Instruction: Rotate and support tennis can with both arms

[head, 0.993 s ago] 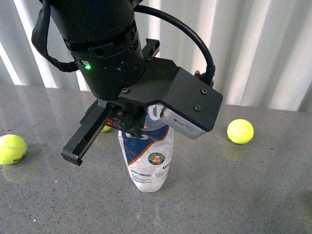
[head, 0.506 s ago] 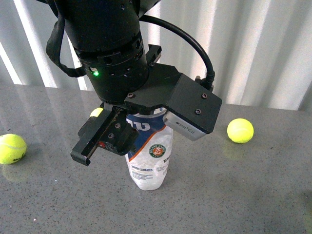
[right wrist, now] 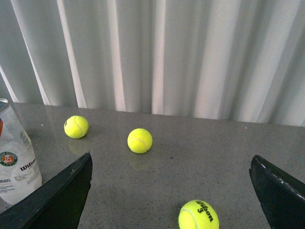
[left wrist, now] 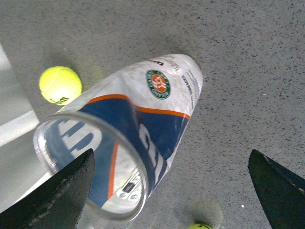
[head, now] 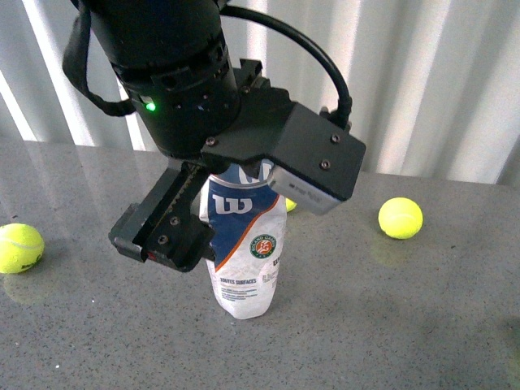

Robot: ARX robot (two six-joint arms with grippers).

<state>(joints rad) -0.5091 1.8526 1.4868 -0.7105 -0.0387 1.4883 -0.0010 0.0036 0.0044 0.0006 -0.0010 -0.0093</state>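
counter (head: 422, 325): grey speckled surface, carrying everything, with a white curtain (right wrist: 190, 52) behind it.

left arm (head: 179, 73): large black body with a green light, hanging over the can from above and filling the upper left of the front view. its pincer (left wrist: 176, 176) stands apart, one jaw on each side of the can's top; the wrist view shows a clear gap on one side, so it straddles the can and does not clamp it. whether the other jaw touches the rim cannot be told.

can (head: 242, 248): stands on its base on the counter, near the middle of the front view, long axis close to upright with the top leaning a little. the open rim faces up into the left wrist camera, directly between the jaws. judged from this, the left arm is much the nearer, and any turning about the long axis would call for those jaws to close on the upper part first.

right pincer (right wrist: 174, 191): jaws wide apart, holding nothing, well apart from the can, which shows only at the edge of its view (right wrist: 16, 157). it would need to come across to give support.

balls: several loose on the counter, e.g. one beyond the can on the right (head: 400, 218) and one far left (head: 18, 248).
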